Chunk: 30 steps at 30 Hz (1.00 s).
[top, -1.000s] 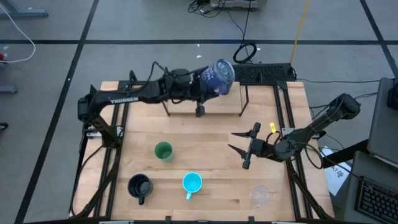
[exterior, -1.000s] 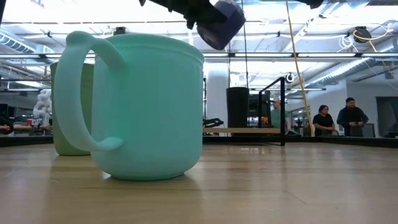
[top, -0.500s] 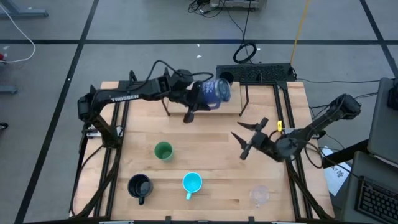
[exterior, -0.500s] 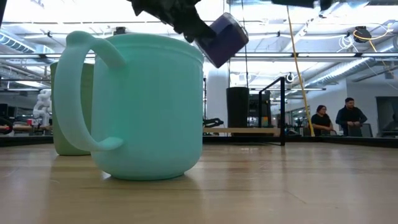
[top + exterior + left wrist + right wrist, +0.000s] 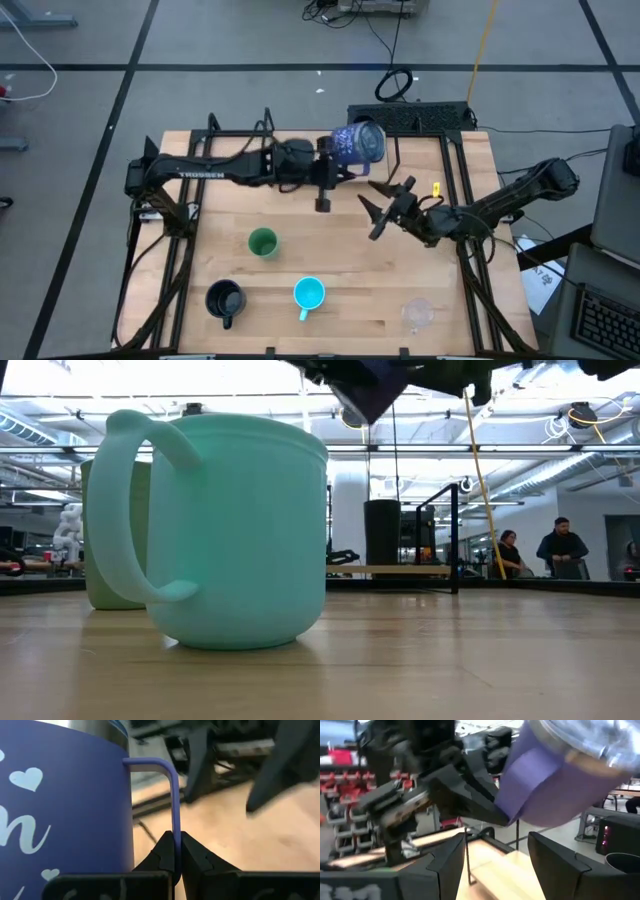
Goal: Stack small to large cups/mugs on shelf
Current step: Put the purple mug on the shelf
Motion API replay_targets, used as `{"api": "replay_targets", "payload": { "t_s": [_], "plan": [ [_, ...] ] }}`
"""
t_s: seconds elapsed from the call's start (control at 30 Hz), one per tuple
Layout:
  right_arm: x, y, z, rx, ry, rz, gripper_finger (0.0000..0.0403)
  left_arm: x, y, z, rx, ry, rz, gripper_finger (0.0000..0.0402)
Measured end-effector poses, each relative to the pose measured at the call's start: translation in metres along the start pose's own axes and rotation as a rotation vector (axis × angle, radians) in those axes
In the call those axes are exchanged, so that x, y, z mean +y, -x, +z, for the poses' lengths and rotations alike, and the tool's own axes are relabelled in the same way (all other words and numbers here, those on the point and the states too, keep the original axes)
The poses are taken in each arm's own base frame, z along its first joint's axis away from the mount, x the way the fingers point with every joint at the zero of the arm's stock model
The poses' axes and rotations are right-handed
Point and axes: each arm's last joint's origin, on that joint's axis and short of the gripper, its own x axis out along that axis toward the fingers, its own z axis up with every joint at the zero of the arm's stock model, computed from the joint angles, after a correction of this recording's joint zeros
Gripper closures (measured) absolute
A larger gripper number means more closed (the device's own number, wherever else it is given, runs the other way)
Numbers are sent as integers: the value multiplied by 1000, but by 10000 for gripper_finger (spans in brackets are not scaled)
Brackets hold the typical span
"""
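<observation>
I count five cups: blue-purple handled mug [image 5: 358, 143] pinched by left gripper [image 5: 176, 851]; green cup [image 5: 262, 242], cyan mug [image 5: 309, 294], black mug [image 5: 225, 299], faint clear cup [image 5: 417, 313] near it. Shelf [image 5: 372, 165] mostly hidden. Right gripper [image 5: 385, 207] spread, empty.

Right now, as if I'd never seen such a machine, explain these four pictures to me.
Two dark robot arms work at a wooden table. One picture looks straight down from above, one sits at tabletop height, and two come from cameras on the arms' wrists.

The left gripper is shut on the thin handle of a blue-purple mug, held in the air at the far side of the table. The right gripper is open, its fingers spread just below that mug.

On the table stand a green cup, a cyan mug, a black mug and a clear cup. The cyan mug looks huge in the low view only because it stands near that camera.
</observation>
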Motion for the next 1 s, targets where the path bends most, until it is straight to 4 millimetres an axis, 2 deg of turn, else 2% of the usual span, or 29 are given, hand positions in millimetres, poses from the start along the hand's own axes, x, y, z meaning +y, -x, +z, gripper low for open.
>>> {"api": "replay_targets", "payload": {
  "t_s": [0.17,0.4,0.73,1.0],
  "plan": [
    [-2,-9,2,-70,-50,-38,195,-19,-11,9,12,-82,210,394],
    [-4,-10,11,-154,-81,-37,195,-37,-29,9,54,-149,413,394],
    [-8,-9,20,-217,-56,-66,195,-38,-24,16,63,-136,535,394],
    [-9,-9,22,-230,-43,-66,195,-51,-23,24,20,-255,469,394]
  ]
}}
